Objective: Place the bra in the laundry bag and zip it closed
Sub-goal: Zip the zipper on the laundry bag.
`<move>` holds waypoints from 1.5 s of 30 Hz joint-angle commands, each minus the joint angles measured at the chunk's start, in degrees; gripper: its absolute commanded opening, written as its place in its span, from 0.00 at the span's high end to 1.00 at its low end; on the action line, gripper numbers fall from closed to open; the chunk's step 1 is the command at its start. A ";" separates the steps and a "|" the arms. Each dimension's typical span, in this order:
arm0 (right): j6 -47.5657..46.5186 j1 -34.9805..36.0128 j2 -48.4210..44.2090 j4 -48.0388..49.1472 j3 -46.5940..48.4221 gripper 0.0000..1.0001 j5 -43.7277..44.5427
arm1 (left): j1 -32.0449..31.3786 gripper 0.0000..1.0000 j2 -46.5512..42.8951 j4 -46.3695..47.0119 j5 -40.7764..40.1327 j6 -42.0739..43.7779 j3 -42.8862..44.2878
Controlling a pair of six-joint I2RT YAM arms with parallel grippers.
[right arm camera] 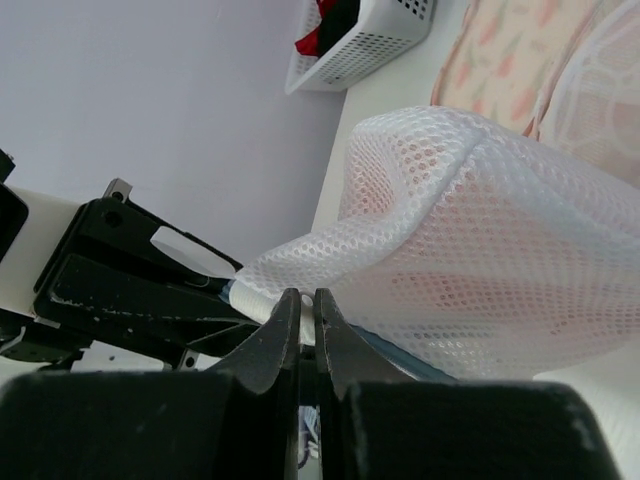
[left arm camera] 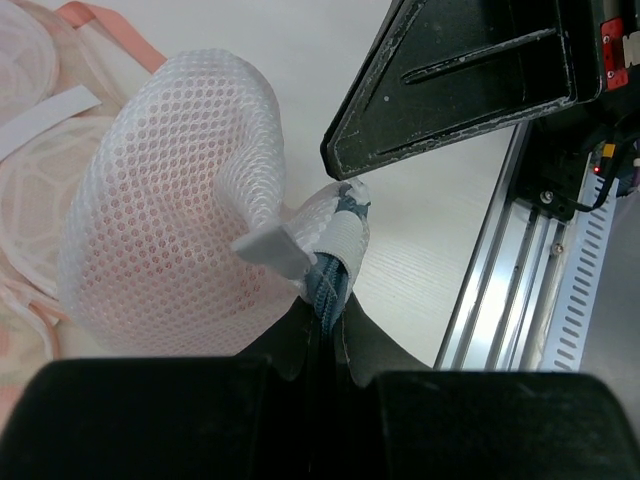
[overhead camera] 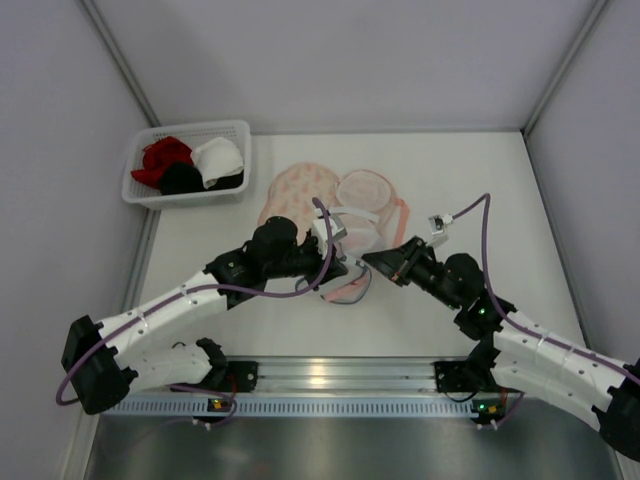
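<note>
The top view looks down over the whole surface (overhead camera: 450, 310); both wrist views sit close, sharing the laundry bag (left arm camera: 170, 200).

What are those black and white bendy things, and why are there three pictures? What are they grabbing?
Those are two robot arms bolted to the edge of a white table. One picture looks down from above. The other two come from little cameras on each arm's wrist, so you see their own fingers up close.

On the table lies a white mesh laundry bag with a blue-grey zip, its mesh part puffed up. Pink shows through the mesh, probably the bra, but I can't tell for sure. In the far left corner sits a white basket with red, black and white clothes.

The left gripper is pinched shut on the bag's edge, right at the zip. The right gripper is pinched shut there too, on the same edge. They meet in the middle, likely working on the zip.
</note>
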 commanded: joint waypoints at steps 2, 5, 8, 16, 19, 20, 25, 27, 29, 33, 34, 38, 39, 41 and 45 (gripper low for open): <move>-7.21 -0.59 -1.90 -2.51 3.04 1.00 6.22 | -0.08 1.00 -2.11 5.14 -2.34 -3.86 0.20; -11.16 -0.59 -3.49 -6.65 3.57 1.00 10.35 | -0.08 1.00 -3.17 7.51 -0.60 -8.08 -0.93; -14.07 -0.59 -4.98 -10.69 4.36 1.00 13.35 | -0.08 1.00 -3.70 9.36 -0.49 -11.42 -2.17; -15.93 -0.59 -8.93 -13.16 2.44 1.00 14.85 | 0.10 1.00 -3.26 14.37 -5.06 -19.25 -4.37; -15.84 -0.59 -11.22 -13.16 0.68 1.00 14.59 | 0.62 1.00 -3.70 15.34 -8.32 -23.63 -5.16; -15.93 -0.59 -11.66 -13.34 0.50 1.00 15.02 | 0.71 1.00 -3.61 16.21 -8.76 -26.08 -5.33; -18.55 -0.59 -11.76 -13.51 1.81 1.00 14.33 | 1.07 0.07 -2.82 11.75 -7.97 -25.32 -1.66; -20.05 -0.59 -11.23 -12.90 2.78 1.00 13.27 | 0.98 0.01 -4.48 8.24 -7.88 -20.77 -0.33; -22.34 -0.59 -9.83 -11.94 3.04 1.00 11.26 | 1.07 0.01 -6.67 5.68 -8.67 -13.59 2.20; -26.03 -0.59 -6.75 -10.96 5.41 1.00 6.77 | 1.07 0.01 -8.97 -0.92 -8.50 -0.91 6.35; -27.34 -0.59 -5.62 -10.27 5.77 1.00 5.63 | 1.07 0.01 -9.23 -1.01 -7.72 1.03 6.53; -30.25 -0.59 -5.25 -8.76 6.91 1.00 -0.60 | 0.98 0.01 -4.69 -2.24 0.45 10.43 8.37; -30.25 -0.59 -5.43 -8.77 7.26 1.00 -0.97 | 1.07 0.01 -3.45 -2.67 0.99 11.67 8.98; -31.31 -0.59 -6.30 -8.94 7.44 1.00 -1.67 | 0.98 0.02 0.32 -4.51 2.04 14.91 9.78; -32.45 -0.59 -7.10 -9.65 8.05 1.00 -2.72 | 0.98 0.01 4.73 -5.75 3.53 19.06 11.10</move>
